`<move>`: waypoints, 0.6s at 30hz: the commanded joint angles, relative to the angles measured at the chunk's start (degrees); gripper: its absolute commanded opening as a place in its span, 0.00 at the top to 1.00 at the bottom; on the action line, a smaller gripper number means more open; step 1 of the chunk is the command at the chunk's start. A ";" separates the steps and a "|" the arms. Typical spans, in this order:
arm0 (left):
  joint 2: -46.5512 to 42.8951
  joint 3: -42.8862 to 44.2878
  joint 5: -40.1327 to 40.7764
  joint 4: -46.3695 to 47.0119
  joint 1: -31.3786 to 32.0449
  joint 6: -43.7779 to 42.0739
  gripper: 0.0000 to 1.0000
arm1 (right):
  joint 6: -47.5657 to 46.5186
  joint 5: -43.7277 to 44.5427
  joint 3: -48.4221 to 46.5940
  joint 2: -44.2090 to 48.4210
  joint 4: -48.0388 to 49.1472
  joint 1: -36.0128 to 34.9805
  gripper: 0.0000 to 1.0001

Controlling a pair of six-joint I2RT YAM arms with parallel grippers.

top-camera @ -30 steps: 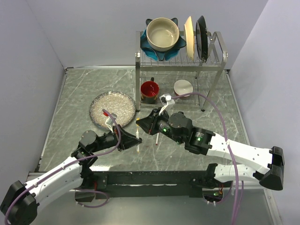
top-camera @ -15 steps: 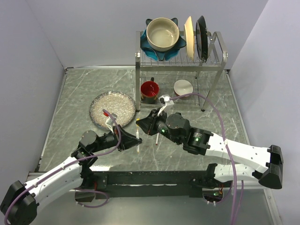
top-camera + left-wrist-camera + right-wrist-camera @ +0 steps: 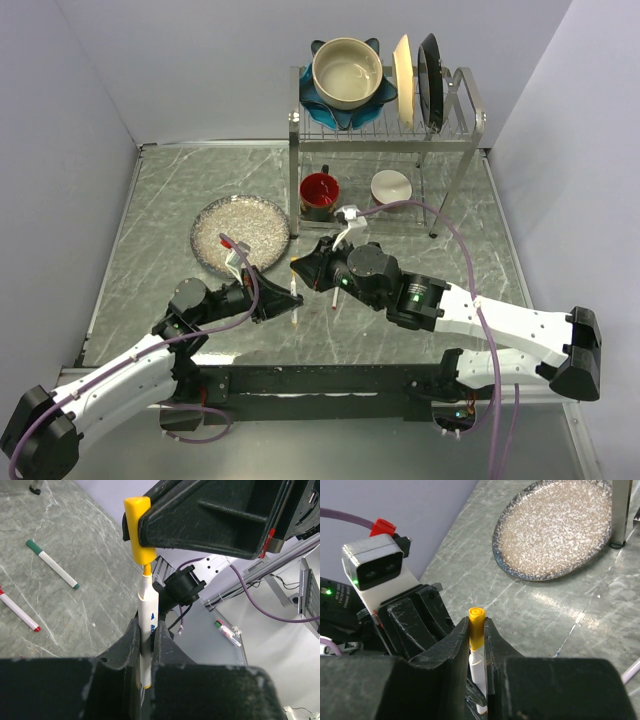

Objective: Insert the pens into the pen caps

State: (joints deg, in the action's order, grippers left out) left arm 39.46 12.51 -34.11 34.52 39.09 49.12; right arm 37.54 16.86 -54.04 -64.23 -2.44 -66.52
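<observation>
Both closed: left claw grips yellow pen, right claw yellow cap.

Found open bench in the far-left corner and along the right side past the dish rack, wide enough for an arm to sweep through. Saw the middle crowded by the left end effector and right end effector, set close together just beside the speckled plate, with a green pen and a red pen lying loose nearby. Noted the space under the rack fenced by its legs and taken up by a red mug and a white bowl.
</observation>
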 commanded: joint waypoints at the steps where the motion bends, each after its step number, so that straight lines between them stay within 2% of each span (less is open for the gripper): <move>1: -0.70 2.25 0.97 1.07 0.28 -1.31 0.99 | -0.80 2.03 -2.56 -0.37 -0.46 -0.98 1.00; 10: -0.17 2.17 1.85 0.98 0.28 -1.40 0.99 | -0.27 3.52 -0.89 0.59 -1.87 -3.00 1.00; 16: -0.53 2.60 3.25 -0.33 0.28 -2.01 0.99 | 4.11 9.84 -1.76 -2.83 -7.13 -6.60 1.00; 18: -0.53 3.13 4.13 -1.38 0.28 -3.07 0.99 | 6.92 14.92 -2.64 -5.10 -11.00 -9.49 1.00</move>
State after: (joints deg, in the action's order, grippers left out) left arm 39.46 12.53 -32.97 33.17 39.46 48.64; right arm 39.64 23.59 -54.28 -65.63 -6.24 -71.77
